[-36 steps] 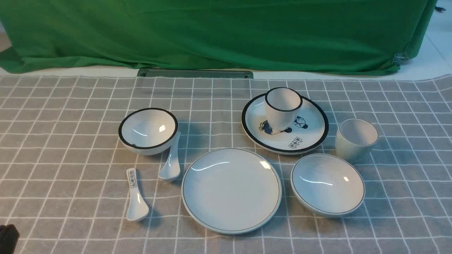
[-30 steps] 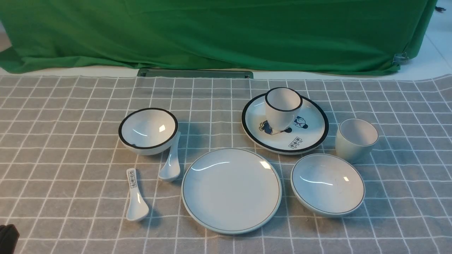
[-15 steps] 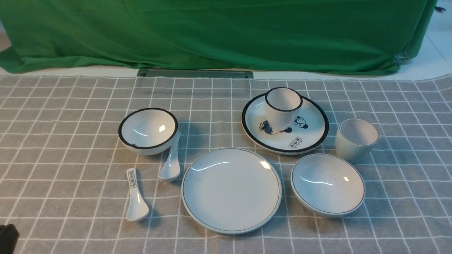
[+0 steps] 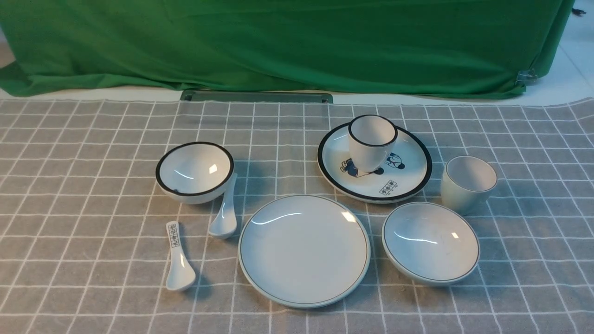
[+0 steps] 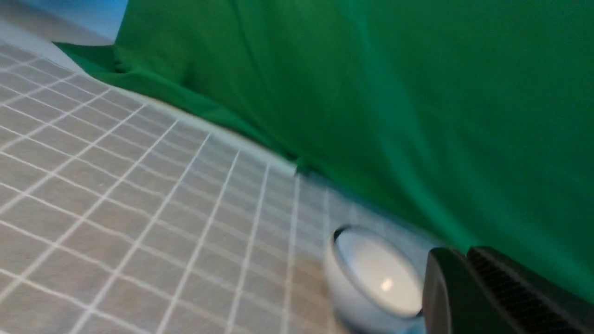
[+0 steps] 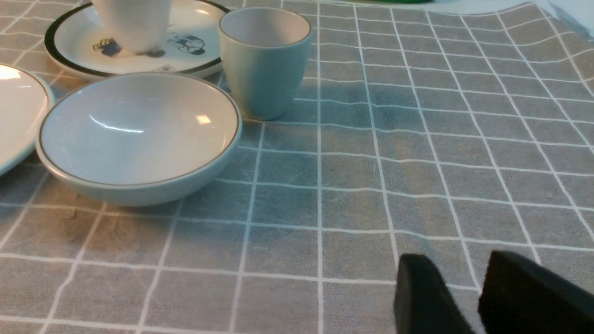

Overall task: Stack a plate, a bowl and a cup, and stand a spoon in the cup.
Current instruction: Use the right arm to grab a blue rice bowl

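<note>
The plain white plate [image 4: 304, 250] lies at the front middle of the cloth. Right of it sits the shallow bowl [image 4: 430, 242], and behind that stands the cup [image 4: 468, 183]. The plain spoon [image 4: 224, 218] leans on a black-rimmed bowl, left of the plate. Neither gripper shows in the front view. In the right wrist view my right gripper [image 6: 461, 266] is open and empty, low over bare cloth, with the bowl [image 6: 139, 134], cup [image 6: 264, 60] and plate edge [image 6: 18, 106] ahead of it. My left gripper [image 5: 464, 253] is shut on nothing.
A deep black-rimmed bowl [image 4: 195, 171] stands at the left, also near my left gripper as the blurred bowl [image 5: 371, 278]. A spoon with printed marks [image 4: 177, 260] lies in front of it. A cartoon plate [image 4: 408, 162] carries a black-rimmed cup [image 4: 371, 141]. Green drape [image 4: 297, 46] behind.
The dark piece of my left arm at the front view's bottom left corner has slid out of view. The dishes have not moved.
</note>
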Action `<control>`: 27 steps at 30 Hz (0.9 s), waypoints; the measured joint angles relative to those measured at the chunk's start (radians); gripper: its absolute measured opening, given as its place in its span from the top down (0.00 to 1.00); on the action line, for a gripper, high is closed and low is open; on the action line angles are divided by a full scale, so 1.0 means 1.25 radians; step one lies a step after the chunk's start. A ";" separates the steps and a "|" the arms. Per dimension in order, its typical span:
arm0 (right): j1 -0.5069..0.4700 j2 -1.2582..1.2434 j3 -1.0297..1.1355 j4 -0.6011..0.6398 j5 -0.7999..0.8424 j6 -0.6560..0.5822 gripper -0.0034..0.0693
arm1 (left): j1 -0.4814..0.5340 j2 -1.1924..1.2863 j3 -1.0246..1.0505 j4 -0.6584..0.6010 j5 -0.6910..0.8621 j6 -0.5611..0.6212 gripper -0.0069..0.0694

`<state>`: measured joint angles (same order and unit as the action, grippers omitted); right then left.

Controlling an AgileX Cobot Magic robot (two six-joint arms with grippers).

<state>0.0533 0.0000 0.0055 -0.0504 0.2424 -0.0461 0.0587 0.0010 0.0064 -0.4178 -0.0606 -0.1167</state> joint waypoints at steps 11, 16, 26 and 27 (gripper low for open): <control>0.000 0.000 0.000 0.000 0.000 0.000 0.62 | 0.000 0.000 -0.003 0.044 -0.107 -0.122 0.89; 0.000 0.000 0.000 0.000 0.000 0.000 0.62 | 0.000 0.039 -0.121 0.138 0.095 -0.141 0.89; 0.000 0.000 0.000 0.000 0.000 0.000 0.62 | -0.108 0.416 -0.475 0.089 0.530 0.235 0.89; 0.000 0.000 0.000 0.000 0.000 0.000 0.62 | -0.138 0.458 -0.501 0.085 0.560 0.245 0.89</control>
<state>0.0533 0.0000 0.0055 -0.0504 0.2424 -0.0462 -0.1134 0.5739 -0.6199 -0.3111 0.6390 0.1896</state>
